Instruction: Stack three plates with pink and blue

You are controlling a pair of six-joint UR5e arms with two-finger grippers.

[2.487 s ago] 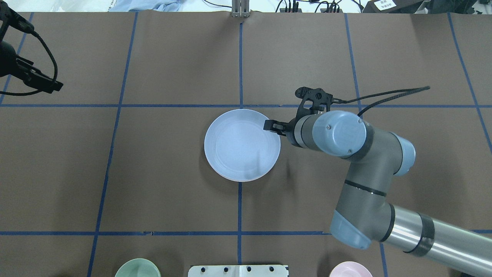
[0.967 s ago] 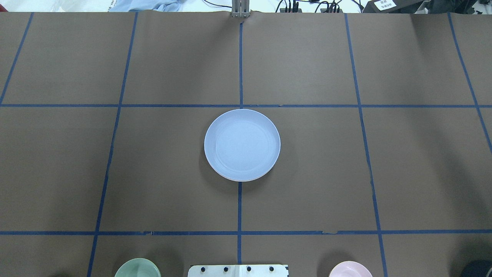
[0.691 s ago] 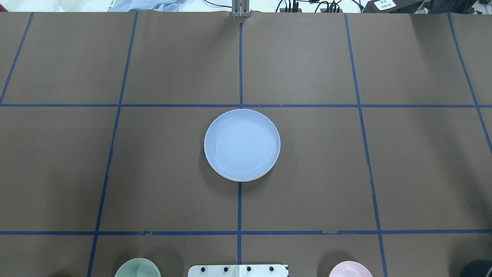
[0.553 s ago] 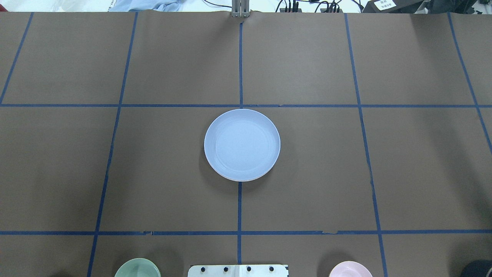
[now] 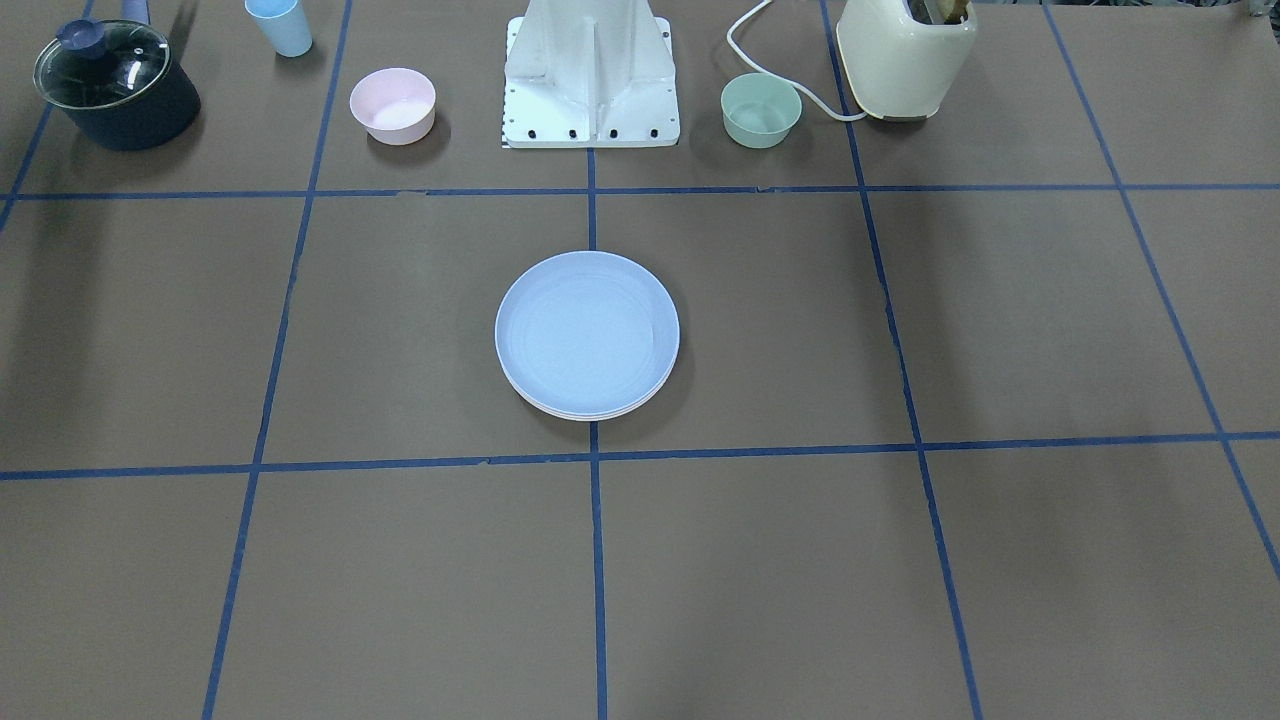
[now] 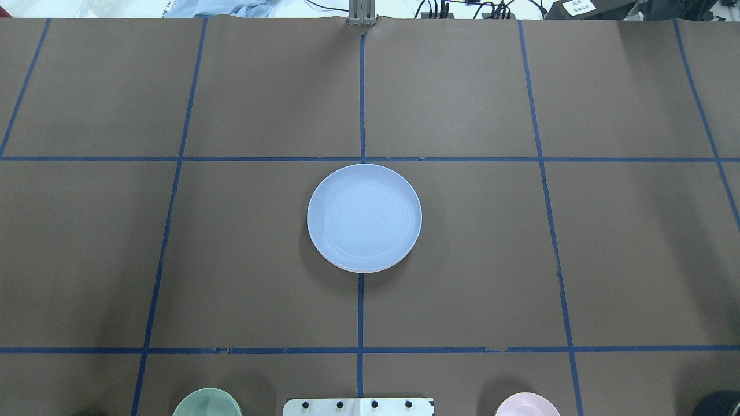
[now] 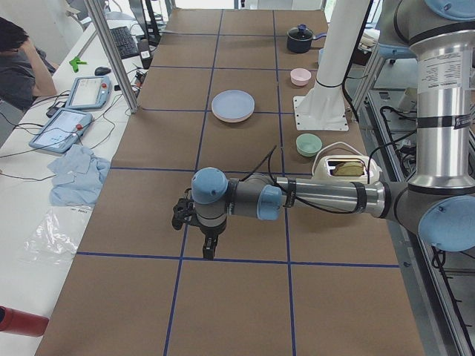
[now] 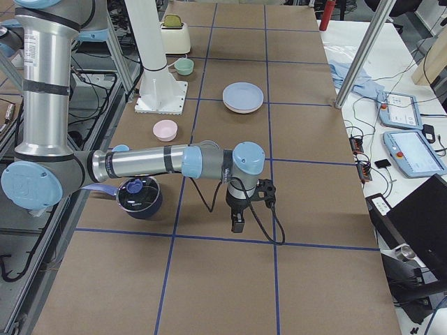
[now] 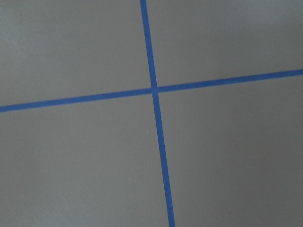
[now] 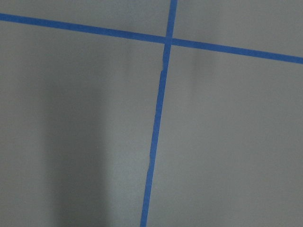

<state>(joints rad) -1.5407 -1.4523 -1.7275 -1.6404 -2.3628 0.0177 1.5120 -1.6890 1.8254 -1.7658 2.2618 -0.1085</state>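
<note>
- Sitting straight out from the white pedestal (image 5: pixel 590 70), on the centre tape line (image 5: pixel 597 560), the blue plate (image 5: pixel 587 330) tops the stack, with paler rims (image 5: pixel 588 413) showing beneath (too thin to count).
- Well off to the pedestal's left hangs the left gripper (image 7: pixel 210 248), and well off to its right the right gripper (image 8: pixel 237 222). Whether their jaws are released or clenched, I cannot tell.
- Stacking looks finished, so the next move probably calls only for keeping both arms clear of the pedestal's front.
</note>
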